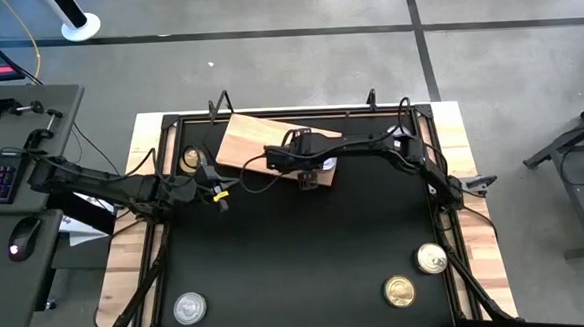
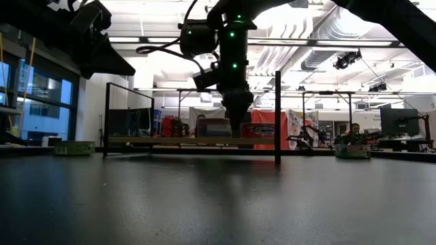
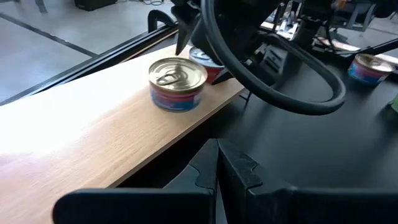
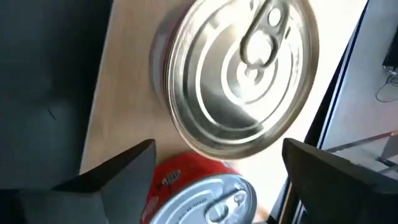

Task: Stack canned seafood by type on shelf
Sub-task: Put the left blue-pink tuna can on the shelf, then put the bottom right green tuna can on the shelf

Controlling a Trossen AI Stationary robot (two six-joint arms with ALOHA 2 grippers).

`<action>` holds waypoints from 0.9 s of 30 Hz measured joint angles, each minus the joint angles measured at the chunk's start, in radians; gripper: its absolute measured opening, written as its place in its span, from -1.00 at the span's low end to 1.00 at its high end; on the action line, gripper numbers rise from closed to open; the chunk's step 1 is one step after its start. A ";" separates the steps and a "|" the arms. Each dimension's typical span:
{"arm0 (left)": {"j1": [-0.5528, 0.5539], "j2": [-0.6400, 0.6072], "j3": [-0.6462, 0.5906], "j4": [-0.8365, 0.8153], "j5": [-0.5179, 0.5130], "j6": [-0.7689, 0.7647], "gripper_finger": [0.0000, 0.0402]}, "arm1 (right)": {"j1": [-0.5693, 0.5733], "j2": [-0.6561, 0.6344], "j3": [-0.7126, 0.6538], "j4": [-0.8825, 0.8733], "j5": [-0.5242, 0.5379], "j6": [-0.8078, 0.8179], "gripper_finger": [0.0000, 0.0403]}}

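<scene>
The light wooden shelf (image 1: 256,140) lies slanted on the black table at the far middle. Two tins stand on its right near corner: a gold-top tin (image 3: 178,81) and a silver-top tin with a red label (image 3: 205,57). My right gripper (image 1: 309,177) is open and points down over that corner. In its wrist view (image 4: 219,149) the fingers stand on either side of the red-labelled tin (image 4: 205,193), with the other tin (image 4: 242,74) just beyond. My left gripper (image 1: 221,194) is shut and empty, just off the shelf's near edge (image 3: 217,163).
Other tins stand on the table: a gold-top one (image 1: 191,157) at the far left beside the shelf, a silver-top one (image 1: 189,307) at the near left, and two (image 1: 400,290) (image 1: 431,258) at the near right. Black frame rails run along the table's edges.
</scene>
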 joint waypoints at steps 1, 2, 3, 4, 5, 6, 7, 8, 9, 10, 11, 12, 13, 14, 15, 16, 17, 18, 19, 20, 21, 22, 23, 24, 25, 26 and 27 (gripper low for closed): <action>0.000 0.000 0.000 -0.005 -0.006 0.000 -1.00 | -0.001 0.000 0.000 -0.009 0.006 -0.003 0.71; 0.000 0.000 0.000 -0.008 -0.009 0.000 -1.00 | -0.001 0.000 0.000 -0.017 0.010 -0.009 0.73; 0.000 0.000 0.000 -0.010 -0.009 0.000 -1.00 | -0.002 0.000 0.000 -0.026 0.011 -0.017 0.74; 0.000 0.000 0.000 -0.010 -0.009 0.000 -1.00 | -0.002 0.000 0.000 -0.037 0.011 -0.024 0.74; 0.000 0.000 0.000 -0.009 -0.009 -0.002 -1.00 | -0.002 0.000 0.000 -0.048 0.011 -0.035 0.74; 0.000 0.000 0.000 -0.009 -0.009 -0.010 -1.00 | -0.002 -0.001 0.000 -0.062 0.011 -0.041 0.74; 0.000 0.000 0.000 -0.010 -0.009 -0.022 -1.00 | -0.002 -0.004 0.000 -0.074 0.011 -0.046 0.74; 0.000 0.000 0.000 -0.009 -0.009 -0.037 -1.00 | -0.001 -0.011 0.000 -0.083 0.010 -0.046 0.74; 0.000 0.000 0.000 -0.009 -0.009 -0.053 -1.00 | 0.000 -0.019 0.000 -0.087 0.011 -0.046 0.74; 0.000 0.000 0.000 -0.009 -0.009 -0.072 -1.00 | 0.003 -0.033 0.000 -0.092 0.011 -0.046 0.74; 0.000 0.000 0.000 -0.008 -0.008 -0.087 -1.00 | 0.006 -0.047 0.000 -0.094 0.011 -0.041 0.74; 0.000 0.000 0.000 -0.009 -0.008 -0.100 -1.00 | 0.011 -0.061 0.001 -0.090 0.010 -0.035 0.74; 0.000 0.000 0.000 -0.008 -0.007 -0.106 -1.00 | 0.015 -0.077 0.006 -0.090 0.004 -0.026 0.74; 0.000 0.000 0.000 -0.008 -0.007 -0.107 -1.00 | 0.019 -0.088 0.015 -0.092 -0.007 -0.017 0.74; 0.000 0.000 0.000 -0.009 -0.007 -0.106 -1.00 | 0.024 -0.101 0.029 -0.092 -0.018 -0.007 0.74; -0.002 0.000 0.000 -0.009 -0.007 -0.107 -1.00 | 0.029 -0.113 0.043 -0.092 -0.028 0.012 0.74; -0.004 0.000 0.000 -0.009 -0.006 -0.107 -1.00 | 0.036 -0.126 0.060 -0.091 -0.043 0.041 0.74; -0.004 0.000 0.000 -0.009 -0.004 -0.106 -1.00 | 0.042 -0.138 0.080 -0.089 -0.067 0.087 0.74; -0.004 0.000 0.000 -0.009 -0.002 -0.106 -1.00 | 0.048 -0.151 0.098 -0.086 -0.099 0.136 0.74; -0.004 0.000 0.000 -0.009 0.001 -0.106 -1.00 | 0.053 -0.159 0.116 -0.088 -0.158 0.182 0.74; -0.004 0.000 0.000 -0.009 0.004 -0.106 -1.00 | 0.059 -0.168 0.127 -0.093 -0.230 0.225 0.74; -0.004 0.000 0.000 -0.009 0.006 -0.106 -1.00 | 0.066 -0.171 0.135 -0.101 -0.309 0.263 0.74; -0.004 0.000 0.000 -0.010 0.012 -0.106 -1.00 | 0.075 -0.171 0.138 -0.113 -0.380 0.294 0.74; -0.004 0.000 0.000 -0.009 0.020 -0.106 -1.00 | 0.090 -0.171 0.139 -0.131 -0.437 0.316 0.74; -0.004 0.000 0.000 -0.009 0.027 -0.106 -1.00 | 0.110 -0.171 0.135 -0.157 -0.485 0.326 0.73; -0.004 0.000 0.000 -0.010 0.035 -0.107 -1.00 | 0.133 -0.171 0.127 -0.184 -0.523 0.330 0.71; -0.004 0.000 0.000 -0.009 0.052 -0.110 -1.00 | 0.159 -0.172 0.117 -0.211 -0.557 0.330 0.69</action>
